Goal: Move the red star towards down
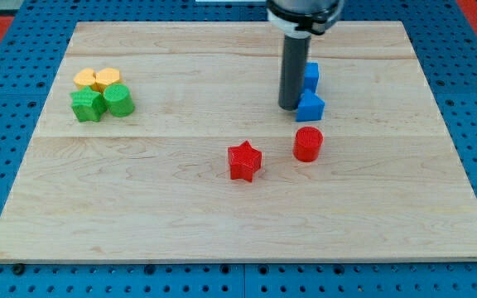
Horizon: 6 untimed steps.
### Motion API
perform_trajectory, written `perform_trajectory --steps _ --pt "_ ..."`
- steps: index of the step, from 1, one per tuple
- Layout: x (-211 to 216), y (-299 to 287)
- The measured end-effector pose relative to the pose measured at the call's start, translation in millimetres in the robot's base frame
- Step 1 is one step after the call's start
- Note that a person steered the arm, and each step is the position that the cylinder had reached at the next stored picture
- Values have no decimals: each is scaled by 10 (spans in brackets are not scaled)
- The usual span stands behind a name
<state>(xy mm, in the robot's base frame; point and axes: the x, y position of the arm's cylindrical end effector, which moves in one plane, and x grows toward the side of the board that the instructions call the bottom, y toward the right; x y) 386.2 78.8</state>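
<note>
Arm pose: you have the rod standing upright, my tip (289, 108) down on the bench (180, 207).
Hidden: the arm's upper part is cut off at the view's top; the rod partly covers one blue block (311, 75).
Gripper: none fitted, so nothing opens or closes; my tip sits just left of the second blue block (310, 107), contact unclear.
Red cylinder (308, 143): below-right of my tip.
Red star (243, 161): below-left, apart.
Far left: green star (87, 105), green cylinder (118, 100), two yellow blocks (97, 79).
</note>
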Motion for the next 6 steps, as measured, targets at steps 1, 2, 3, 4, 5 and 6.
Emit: perform_trajectory --steps 1,2,3,4,5,6 --pt "-3 -148" --pt "163 -626" --pt "500 -626" --pt "665 -849" --pt "958 -965" --pt "1294 -1075"
